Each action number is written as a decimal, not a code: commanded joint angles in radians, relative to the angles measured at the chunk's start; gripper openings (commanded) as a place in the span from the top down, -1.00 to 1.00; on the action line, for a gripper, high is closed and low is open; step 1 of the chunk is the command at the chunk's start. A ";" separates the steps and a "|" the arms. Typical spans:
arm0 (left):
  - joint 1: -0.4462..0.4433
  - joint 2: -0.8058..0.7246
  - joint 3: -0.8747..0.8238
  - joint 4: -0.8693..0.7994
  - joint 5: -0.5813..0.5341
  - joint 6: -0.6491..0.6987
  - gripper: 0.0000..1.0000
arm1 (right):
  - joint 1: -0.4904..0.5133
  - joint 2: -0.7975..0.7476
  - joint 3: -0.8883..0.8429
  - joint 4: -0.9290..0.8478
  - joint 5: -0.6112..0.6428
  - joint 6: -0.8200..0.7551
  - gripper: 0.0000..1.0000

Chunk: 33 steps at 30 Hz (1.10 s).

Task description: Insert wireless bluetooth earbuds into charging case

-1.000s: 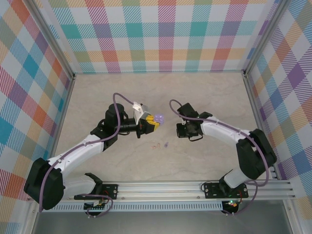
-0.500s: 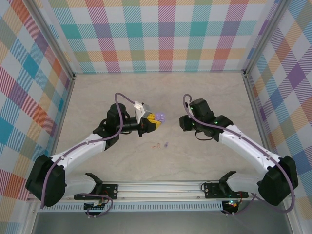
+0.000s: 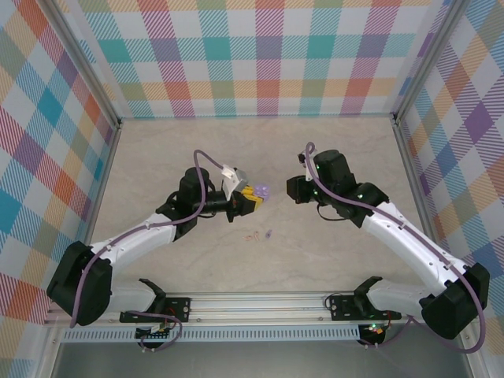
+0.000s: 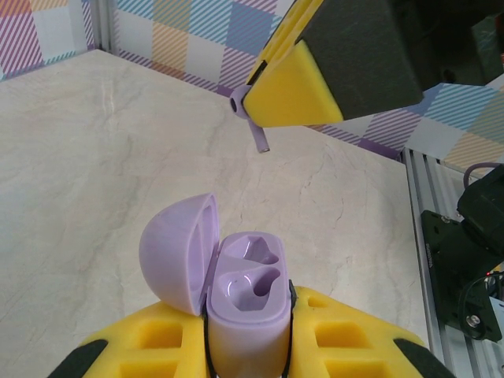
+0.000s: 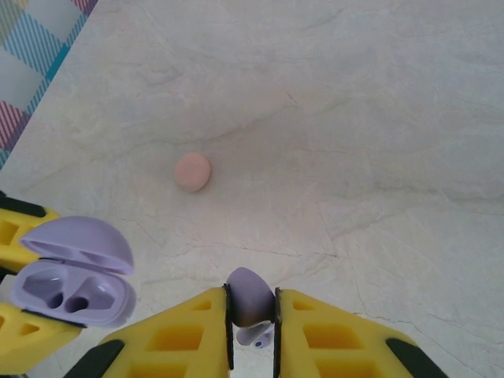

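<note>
The 2 arms, left arm (image 3: 134,240) and right arm (image 3: 402,236), are built from white link shells joined by bulky black joint housings. 1 lilac cable (image 3: 346,206) runs along the outside of each arm and loops free above the wrist. Black brackets (image 3: 169,302) fix both bases to a silver slotted rail (image 3: 268,303). The left tool (image 3: 250,197) and right tool (image 3: 293,189) each have 2 yellow fingers (image 4: 354,346) moulded with rectangular recesses, with black pads on the outer faces. A pale grey camera block (image 3: 232,177) sits on the left wrist. A green indicator light (image 3: 371,326) glows below the right base.
</note>
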 commanded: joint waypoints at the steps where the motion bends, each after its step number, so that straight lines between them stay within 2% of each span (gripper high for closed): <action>1: -0.012 0.015 0.038 0.047 0.008 -0.016 0.80 | 0.005 -0.019 0.030 0.025 -0.074 -0.021 0.59; 9: -0.025 0.053 0.062 0.073 0.027 -0.034 0.80 | 0.010 -0.029 0.029 0.080 -0.144 -0.016 0.59; 33: -0.039 0.094 0.102 0.095 0.038 -0.104 0.80 | 0.047 0.011 0.054 0.122 -0.169 -0.004 0.58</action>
